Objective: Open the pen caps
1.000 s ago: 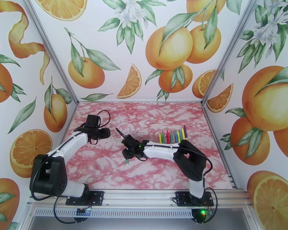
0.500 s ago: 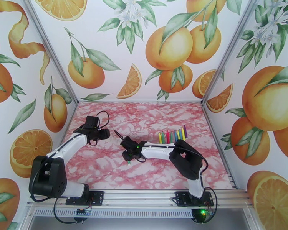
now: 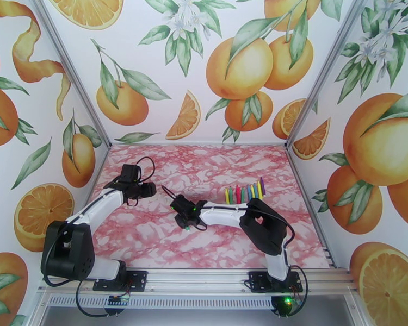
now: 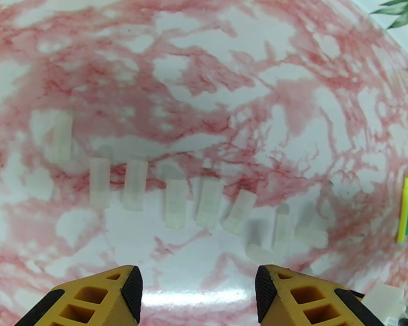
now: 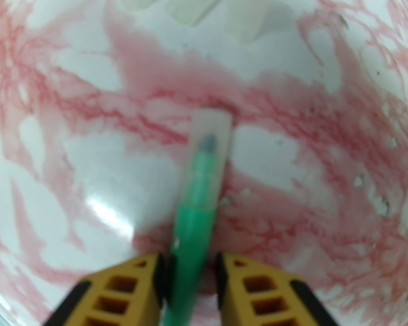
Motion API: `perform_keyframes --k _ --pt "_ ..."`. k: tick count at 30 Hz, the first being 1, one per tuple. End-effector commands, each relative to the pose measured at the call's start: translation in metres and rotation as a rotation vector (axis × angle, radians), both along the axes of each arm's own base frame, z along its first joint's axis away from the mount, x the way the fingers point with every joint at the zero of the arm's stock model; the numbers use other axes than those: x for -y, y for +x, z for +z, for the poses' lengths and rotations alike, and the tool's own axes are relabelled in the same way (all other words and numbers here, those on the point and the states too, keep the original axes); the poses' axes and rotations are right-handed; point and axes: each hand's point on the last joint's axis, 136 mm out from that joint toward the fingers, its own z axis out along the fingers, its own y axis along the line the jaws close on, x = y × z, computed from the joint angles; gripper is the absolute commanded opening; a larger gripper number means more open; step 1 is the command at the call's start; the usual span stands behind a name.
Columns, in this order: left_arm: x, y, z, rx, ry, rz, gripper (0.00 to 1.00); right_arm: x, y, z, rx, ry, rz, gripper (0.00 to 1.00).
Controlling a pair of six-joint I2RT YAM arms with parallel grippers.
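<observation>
Closed with the right gripper point(image 5: 189, 270) on the barrel of a green marker pen point(image 5: 196, 213), one yellow finger pressed to each side. Pointing out past the fingertips, capped end leading, with a translucent cap point(image 5: 210, 134) seated over the dark nib. Held above the pink marble table point(image 5: 323, 158), apparently clear of it.

Further out, in the left wrist view, a ragged row of loose caps point(image 4: 177, 205): clear sleeves lying flat on the marble, some touching their neighbours. Hovering near that row with the left gripper point(image 4: 198, 292), jaws apart and nothing between them. Well off to the right of the table, a tidy line of coloured marker pens point(image 3: 245, 194), too small there to say whether capped.

Judged as the pull-off step for this one cap. To do it well:
- Keep the barrel grip firm and low, leaving the whole cap exposed.
- Bring the left gripper in along the pen's axis and pinch only the clear sleeve, never the green barrel.
- Pull straight, without bending, since a thin pen held by one end will likely lever between the fingers.
- Watch for slip on the smooth barrel.
- Set the freed cap down beside the row, not on top of it.
</observation>
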Motion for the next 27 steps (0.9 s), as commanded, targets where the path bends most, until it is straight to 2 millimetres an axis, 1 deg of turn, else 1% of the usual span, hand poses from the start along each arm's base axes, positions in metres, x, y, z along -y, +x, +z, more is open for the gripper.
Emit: perform_keyframes --k 1,8,12,17,23,27 --pt "0.002 0.003 0.009 0.043 -0.025 -0.003 0.59 0.018 -0.002 -0.018 -0.001 -0.108 -0.01 0.29" --pt "0.003 0.003 0.016 0.063 -0.034 -0.001 0.6 0.027 0.005 -0.019 0.028 -0.16 -0.034 0.24" --pt "0.006 0.002 0.022 0.072 -0.048 -0.016 0.6 0.03 0.007 -0.016 0.042 -0.147 -0.042 0.23" --pt "0.013 0.004 0.026 0.086 -0.09 -0.032 0.6 0.029 0.014 -0.002 0.05 -0.05 -0.053 0.22" --pt "0.033 0.01 0.035 0.115 -0.202 -0.069 0.6 0.043 0.032 0.013 0.05 0.046 -0.12 0.2" --pt "0.042 0.014 0.032 0.099 -0.225 -0.086 0.61 0.049 0.043 0.024 0.063 0.134 -0.149 0.2"
